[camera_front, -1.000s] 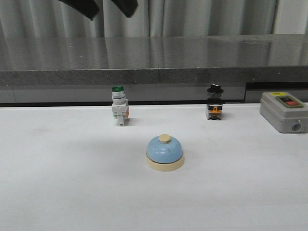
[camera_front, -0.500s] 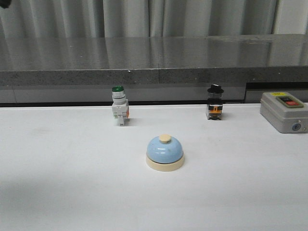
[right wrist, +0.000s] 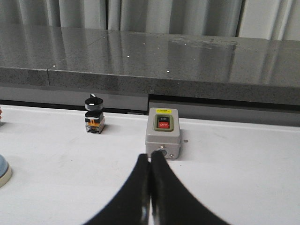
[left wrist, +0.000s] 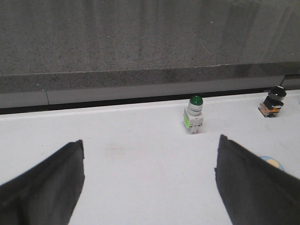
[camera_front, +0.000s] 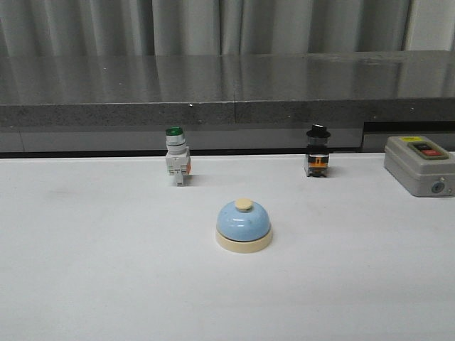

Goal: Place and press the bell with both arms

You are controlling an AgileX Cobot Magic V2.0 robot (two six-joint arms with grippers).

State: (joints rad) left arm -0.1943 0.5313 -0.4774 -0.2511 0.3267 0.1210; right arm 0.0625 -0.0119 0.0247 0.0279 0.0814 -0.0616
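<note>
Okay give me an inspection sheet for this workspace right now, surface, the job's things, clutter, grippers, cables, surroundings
Surface: white table, faint smudges, no spills seen.
Job's things: small light-blue domed desk bell with cream base and button, upright near the table's middle, untouched by either arm.
Clutter: green-capped white push-button switch and black-capped switch standing along the far edge; grey control box with a red button at far right.
Grippers: left gripper open, fingers wide apart, empty; right gripper shut, empty, pointing toward the grey box. Neither shows in the front view.
Cables: nothing seen.
Surroundings: dark grey stone ledge behind the table, pale curtains beyond.
</note>
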